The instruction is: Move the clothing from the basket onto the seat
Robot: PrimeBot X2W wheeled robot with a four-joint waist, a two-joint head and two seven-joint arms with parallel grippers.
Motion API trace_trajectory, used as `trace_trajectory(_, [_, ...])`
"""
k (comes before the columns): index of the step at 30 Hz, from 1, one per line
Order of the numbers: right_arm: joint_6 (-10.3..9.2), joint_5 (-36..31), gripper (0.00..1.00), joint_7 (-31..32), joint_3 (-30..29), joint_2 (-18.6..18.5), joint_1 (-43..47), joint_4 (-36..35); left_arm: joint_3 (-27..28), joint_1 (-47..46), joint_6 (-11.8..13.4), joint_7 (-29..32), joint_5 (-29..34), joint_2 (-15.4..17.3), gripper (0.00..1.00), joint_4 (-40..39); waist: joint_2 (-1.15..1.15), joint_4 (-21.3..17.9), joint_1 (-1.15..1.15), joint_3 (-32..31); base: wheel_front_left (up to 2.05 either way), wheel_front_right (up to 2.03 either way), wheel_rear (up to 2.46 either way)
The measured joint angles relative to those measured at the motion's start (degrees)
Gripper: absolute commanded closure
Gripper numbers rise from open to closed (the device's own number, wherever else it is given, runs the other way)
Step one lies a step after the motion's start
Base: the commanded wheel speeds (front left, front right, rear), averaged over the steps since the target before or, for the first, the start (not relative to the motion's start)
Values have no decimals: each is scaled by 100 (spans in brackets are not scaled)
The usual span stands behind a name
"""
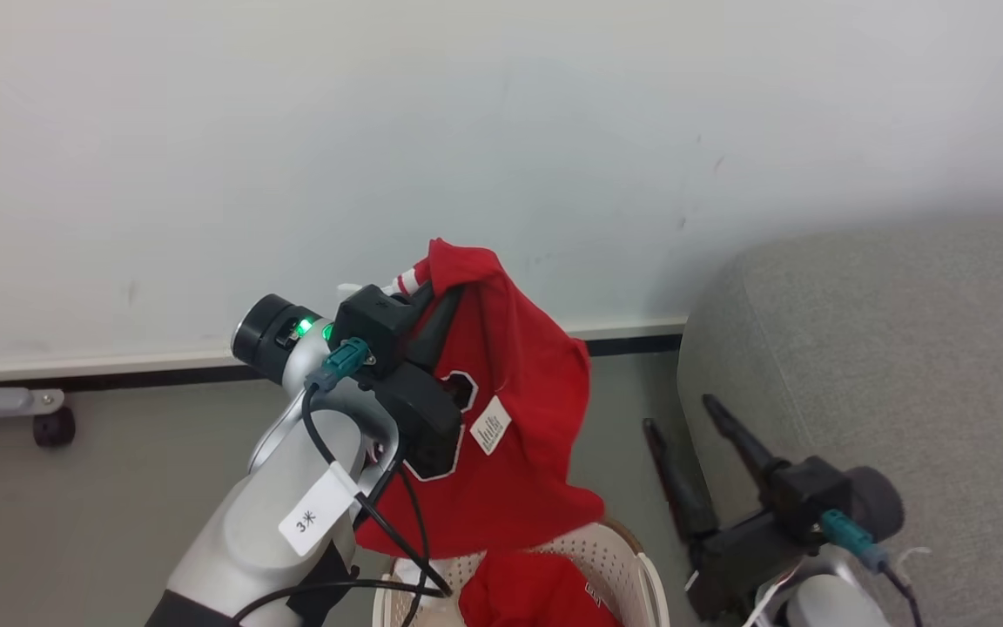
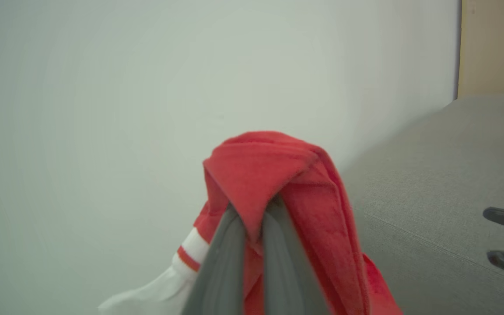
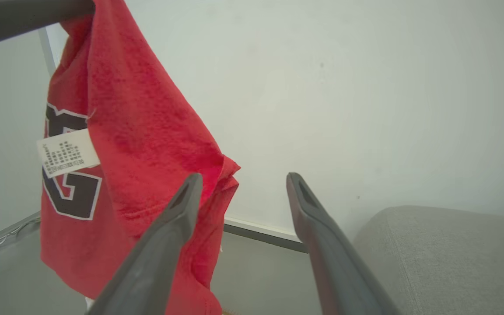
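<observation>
1. Two red garments to shift: a red shirt (image 1: pixel 519 366) hanging from the left gripper (image 1: pixel 440 292) near the middle of the head view, lifted clear above the basket (image 1: pixel 632 557) at 6 o'clock, and a second red garment (image 1: pixel 528 592) lying inside that basket.
2. Left gripper: pinched tight on a fold at the top of the shirt, with cloth draped over both fingers (image 2: pixel 225 262). Hold that pinch firm and do not loosen it before reaching the cushion.
3. Right gripper (image 1: pixel 680 414): spread wide and empty at 4 o'clock, just in front of the seat's near edge. Draw it aside, or at least steer the shirt around it.
4. Seat (image 1: pixel 885 348): at 3 o'clock, only a narrow gap from the shirt. Swing the left arm toward 3 o'clock without dropping height.
5. Mind the lower hem, hanging just above the basket rim: probably prone to dragging or snagging there and on the seat's rounded edge.
6. Lower only once over the flat of the cushion, well in from that edge, then open. Expect soft fabric left half over the curve to slide off toward the floor.
</observation>
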Motion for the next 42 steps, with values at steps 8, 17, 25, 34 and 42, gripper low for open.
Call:
trace_trajectory(8, [103, 3, 0, 0, 754, 85, -145, 124, -398, 49, 0, 9, -279, 2, 100, -160, 0, 1, 1, -204, 0, 0, 0])
trace_trajectory(17, [145, 143, 0, 0, 1440, 86, -502, 553, -917, 63, 33, 158, -619, 0, 100, -358, 1, 145, 1, -254, 0, 0, 0])
trace_trajectory(25, [145, 483, 0, 0, 2119, 87, -892, 812, -1223, 52, 120, 247, -812, 9, 100, -444, 1, 255, 1, -284, 0, 0, 0])
trace_trajectory(34, [-360, 797, 0, 1, 2535, 86, -1293, 1315, -1432, 46, 254, 321, -1067, 9, 100, -568, 1, 365, 1, -301, 0, 0, 0])
trace_trajectory(42, [-899, 1082, 0, 7, 2663, 86, -1523, 1760, -1558, 46, 363, 365, -1283, 11, 100, -634, 1, 422, 1, -293, 0, 0, 0])
